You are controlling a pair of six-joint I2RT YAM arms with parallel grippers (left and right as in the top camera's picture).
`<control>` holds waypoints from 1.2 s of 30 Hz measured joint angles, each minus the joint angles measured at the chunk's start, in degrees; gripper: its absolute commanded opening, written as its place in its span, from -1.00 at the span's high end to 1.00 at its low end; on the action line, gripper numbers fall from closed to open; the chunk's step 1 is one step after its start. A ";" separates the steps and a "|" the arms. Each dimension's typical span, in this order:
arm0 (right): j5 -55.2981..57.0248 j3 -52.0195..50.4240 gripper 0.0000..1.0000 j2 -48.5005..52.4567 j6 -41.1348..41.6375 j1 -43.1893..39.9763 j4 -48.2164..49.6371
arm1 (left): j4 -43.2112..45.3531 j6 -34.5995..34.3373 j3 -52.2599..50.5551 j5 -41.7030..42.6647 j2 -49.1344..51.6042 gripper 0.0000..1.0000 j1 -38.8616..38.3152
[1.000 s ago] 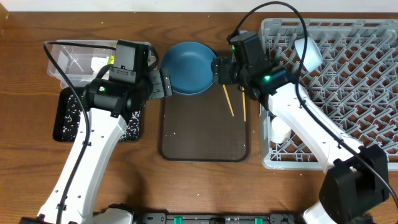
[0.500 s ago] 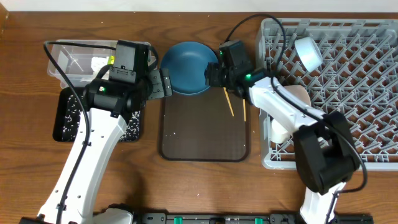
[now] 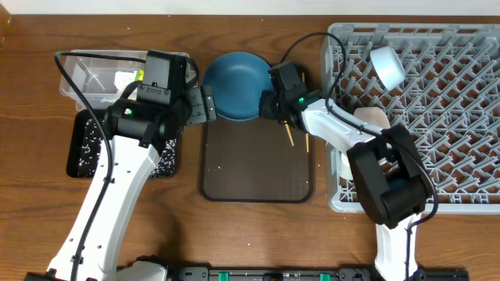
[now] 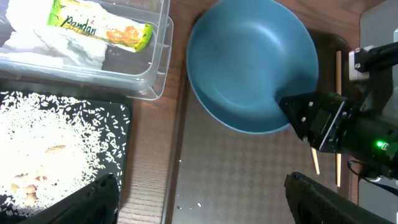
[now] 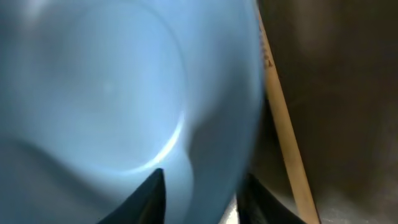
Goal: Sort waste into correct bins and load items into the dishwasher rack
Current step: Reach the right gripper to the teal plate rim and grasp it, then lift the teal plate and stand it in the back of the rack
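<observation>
- A brown wooden table (image 3: 31, 203) fills nearly the whole overhead view and is the only furniture that shows.
- Its grain runs left to right, in a medium reddish brown with darker streaks.
- The left wrist view shows a bare strip of the same wood (image 4: 155, 155), with fine lines along the grain.
- Along the whole top edge a pale strip (image 3: 2, 19) lies beyond the table's edge; whether it is floor or wall cannot be told.
- The light is even and soft, falling from above, with short, faint shadows on the wood.
</observation>
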 measured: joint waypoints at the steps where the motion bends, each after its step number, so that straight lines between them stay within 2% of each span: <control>1: 0.02 0.00 0.62 0.00 -0.02 0.04 -0.04 | 0.02 0.00 0.00 0.00 0.00 -0.75 0.00; 4: 0.07 0.00 0.85 0.00 0.28 0.11 -0.07 | 0.02 -0.02 0.00 0.00 0.00 -0.75 0.00; 7: 0.04 0.00 0.98 0.00 0.59 0.15 -0.13 | 0.00 0.00 0.00 0.02 0.00 -0.75 0.00; 16: 0.09 -0.11 0.98 -3.63 -1.03 -1.36 -3.34 | 0.00 0.00 0.00 0.02 0.00 -0.75 0.00; 22: 3.82 -0.17 0.98 -20.13 -3.89 -7.32 -10.40 | -0.02 0.00 0.00 0.02 0.00 -0.76 0.00; 26: 14.56 -0.07 0.98 -34.03 -6.14 -13.86 -17.27 | -0.02 0.00 0.00 0.02 0.00 -0.76 0.00; 29: 27.08 0.00 0.98 -42.12 -9.20 -17.59 -21.64 | 0.00 0.00 0.00 0.00 0.00 -0.76 0.00; 33: 42.82 0.00 0.98 -47.78 -15.65 -20.48 -24.06 | 0.02 -0.02 0.00 0.00 0.00 -0.75 0.00; 36: 53.90 0.00 0.97 -49.16 -23.47 -22.99 -24.30 | 0.00 0.00 0.00 0.00 0.00 -0.75 0.00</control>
